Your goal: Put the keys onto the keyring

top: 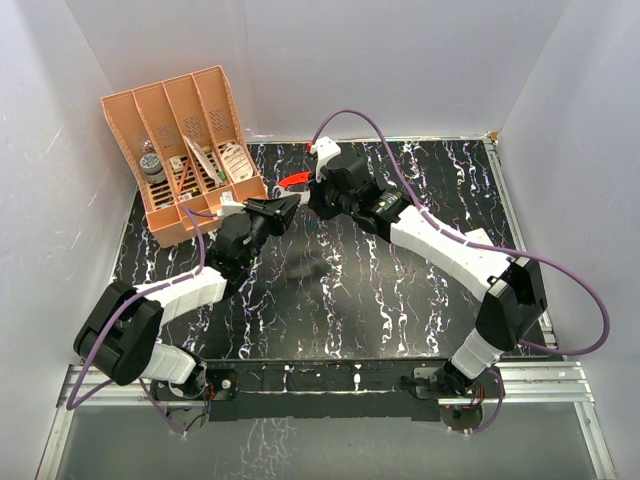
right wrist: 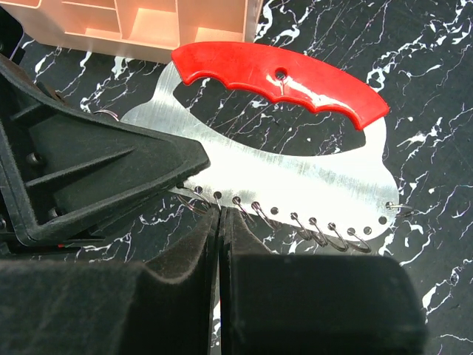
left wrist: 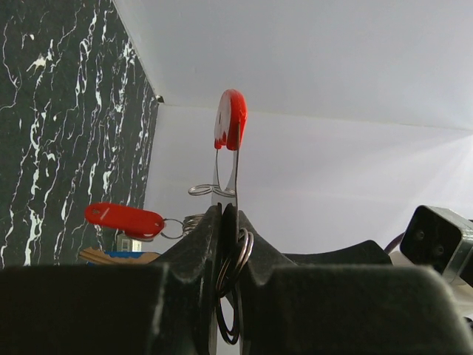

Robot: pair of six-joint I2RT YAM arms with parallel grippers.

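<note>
The keyring is a flat silvery plate with a red grip and a row of holes along its lower edge, several of them carrying wire rings. It hangs above the table between both arms. My left gripper is shut on the plate's edge, with wire rings pinched beside it. My right gripper is shut at the holed edge, with a wire ring running into the seam between its fingers. A small red tag on a ring shows left of my left fingers. I cannot tell whether it is one of the keys.
A peach divided organiser stands at the back left of the black marbled table, close behind the left gripper. White walls enclose the table. A blue sliver lies under the red tag.
</note>
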